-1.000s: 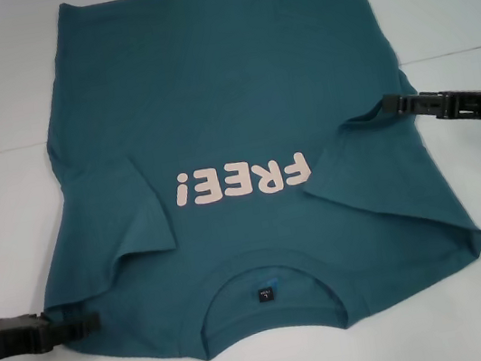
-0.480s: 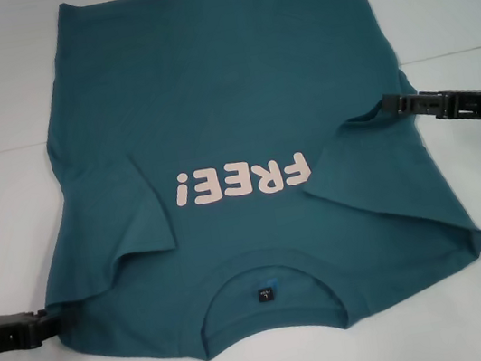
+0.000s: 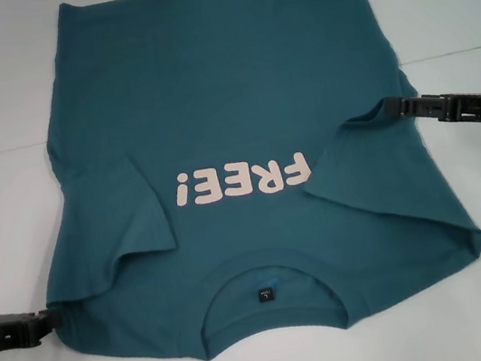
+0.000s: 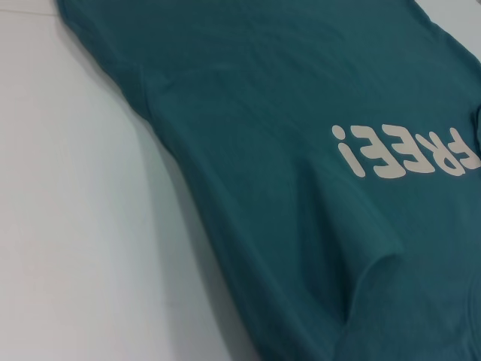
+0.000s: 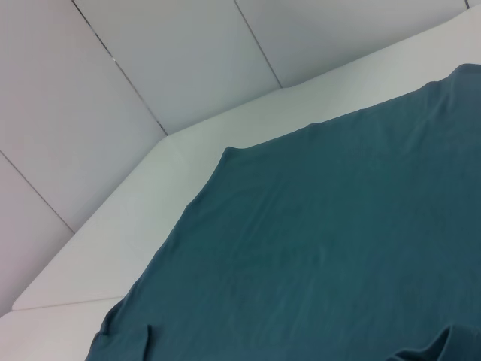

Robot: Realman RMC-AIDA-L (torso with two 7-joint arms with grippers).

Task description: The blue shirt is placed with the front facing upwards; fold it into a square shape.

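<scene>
Folding stage: both sleeves already lie turned in over the front; the body is not yet doubled into a square, by my reading.
Left tool (image 3: 50,319): low on the bench (image 3: 1,228), tip at the shirt's near-left shoulder corner — just beside the edge or barely touching it. I cannot tell whether its fingers are apart or together.
Shirt (image 3: 226,91): spread flat across the middle of the bench, front up, collar (image 3: 270,297) toward the robot, hem at the far side, pink print (image 3: 245,180) in the centre.
Left sleeve (image 3: 123,222): folded inward, lying loose with a raised ridge.
Right sleeve (image 3: 379,186): folded inward along a diagonal crease.
Right tool (image 3: 386,107): tip resting on cloth at the right side seam, where the crease begins — cannot tell if it is clamped on fabric.
Risk: a pull from only one layer would drag the sleeve folds open.
Risk: uneven lifting by the two tools would skew the body and leave a crooked shape.
</scene>
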